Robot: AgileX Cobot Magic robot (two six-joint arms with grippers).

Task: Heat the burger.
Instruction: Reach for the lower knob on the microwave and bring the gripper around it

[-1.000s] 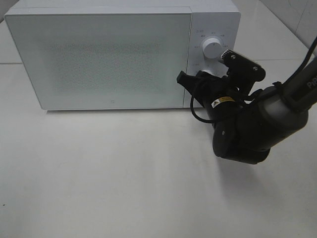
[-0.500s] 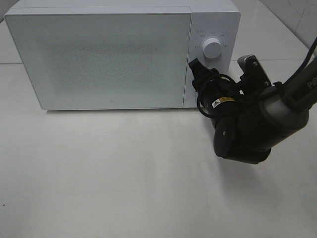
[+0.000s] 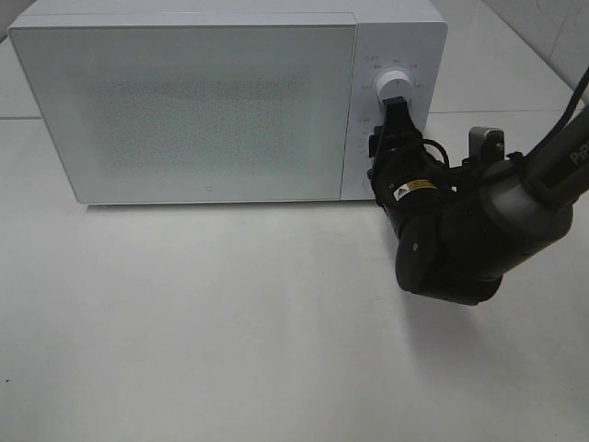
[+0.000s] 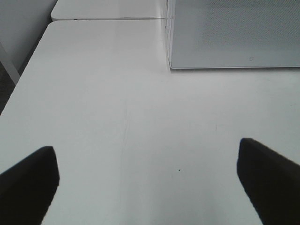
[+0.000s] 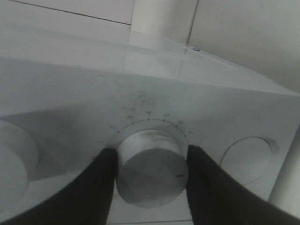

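The burger is not in view. The white microwave [image 3: 212, 110] stands at the back of the table with its frosted door shut. My right gripper [image 3: 392, 138] is at the control panel, below the upper dial [image 3: 395, 81]. In the right wrist view this gripper [image 5: 152, 180] is shut on the lower dial [image 5: 152, 164], a white knob ringed with numbers, with one dark finger [image 5: 101, 183] on each side. My left gripper [image 4: 150, 183] is open and empty, well above the bare table, with the microwave's corner [image 4: 234, 33] ahead of it.
The white table [image 3: 230, 322] stretches in front of the microwave. In the right wrist view another knob [image 5: 14, 159] and a round button outline [image 5: 246, 159] flank the held dial. The table's left edge [image 4: 28, 61] drops off near the left gripper.
My right gripper has turned less than a quarter turn at the control panel. The microwave has not moved.
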